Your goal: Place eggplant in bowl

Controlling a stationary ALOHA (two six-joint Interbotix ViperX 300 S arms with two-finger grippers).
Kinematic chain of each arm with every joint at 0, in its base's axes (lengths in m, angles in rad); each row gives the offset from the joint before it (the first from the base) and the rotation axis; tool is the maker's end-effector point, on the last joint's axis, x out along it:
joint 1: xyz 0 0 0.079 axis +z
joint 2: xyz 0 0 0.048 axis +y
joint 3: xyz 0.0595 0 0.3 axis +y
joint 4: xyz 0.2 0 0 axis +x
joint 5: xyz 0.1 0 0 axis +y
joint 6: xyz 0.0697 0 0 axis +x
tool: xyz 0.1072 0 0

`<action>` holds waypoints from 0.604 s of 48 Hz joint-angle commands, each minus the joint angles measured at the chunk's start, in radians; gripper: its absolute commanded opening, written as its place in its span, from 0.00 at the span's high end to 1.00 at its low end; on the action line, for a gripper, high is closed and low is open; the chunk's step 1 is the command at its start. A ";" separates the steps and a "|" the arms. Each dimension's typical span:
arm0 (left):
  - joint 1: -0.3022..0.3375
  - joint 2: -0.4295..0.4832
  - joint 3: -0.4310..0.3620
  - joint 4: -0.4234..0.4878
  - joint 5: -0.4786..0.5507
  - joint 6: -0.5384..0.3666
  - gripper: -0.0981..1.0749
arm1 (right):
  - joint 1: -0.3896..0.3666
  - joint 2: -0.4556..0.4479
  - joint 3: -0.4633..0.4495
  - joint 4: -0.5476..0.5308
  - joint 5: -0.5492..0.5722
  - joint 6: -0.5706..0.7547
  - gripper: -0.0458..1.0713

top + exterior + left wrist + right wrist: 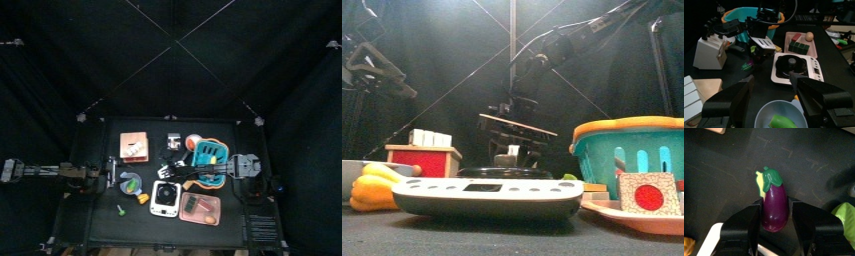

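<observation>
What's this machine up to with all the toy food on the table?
The right gripper hangs over a purple eggplant lying on the black table, its open jaws on either side of it. I cannot tell whether they touch it. The left gripper waits above a bowl, which already holds something green.

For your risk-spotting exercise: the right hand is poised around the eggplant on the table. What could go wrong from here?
1. The right hand straddles the eggplant near its rounded lower half, jaws open; closing there may let the smooth skin slip out.
2. A yellowish item lies against the eggplant and might get dragged along.
3. The bowl already holds a green piece, and the white toy stove sits nearby, so the carry could bump clutter.
</observation>
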 commanded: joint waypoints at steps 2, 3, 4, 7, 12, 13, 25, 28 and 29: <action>0.002 0.003 -0.017 -0.002 -0.005 -0.002 0.12 | 0.017 -0.054 -0.041 -0.005 -0.015 -0.002 0.28; 0.003 0.003 -0.018 -0.002 -0.005 -0.002 0.12 | 0.021 -0.054 -0.046 -0.005 -0.018 -0.002 0.28; 0.002 0.002 -0.018 -0.002 -0.006 -0.002 0.12 | 0.026 -0.054 -0.058 -0.009 -0.026 -0.002 0.28; 0.003 0.002 -0.023 -0.002 -0.012 -0.002 0.12 | 0.043 -0.054 -0.081 -0.021 -0.044 -0.002 0.28; 0.002 0.003 -0.025 0.002 -0.041 0.000 0.12 | 0.067 -0.046 -0.126 -0.055 -0.089 -0.002 0.28; 0.002 0.003 -0.023 0.002 -0.049 0.000 0.12 | 0.071 -0.044 -0.133 -0.061 -0.100 -0.002 0.28; -0.005 0.003 -0.020 0.020 -0.156 0.002 0.12 | 0.092 0.014 -0.218 -0.103 -0.284 0.000 0.28; -0.005 0.003 -0.017 0.031 -0.176 0.000 0.12 | 0.092 0.031 -0.232 -0.101 -0.327 0.000 0.28; -0.005 0.003 -0.015 0.034 -0.181 0.000 0.12 | 0.092 0.040 -0.239 -0.101 -0.344 0.000 0.28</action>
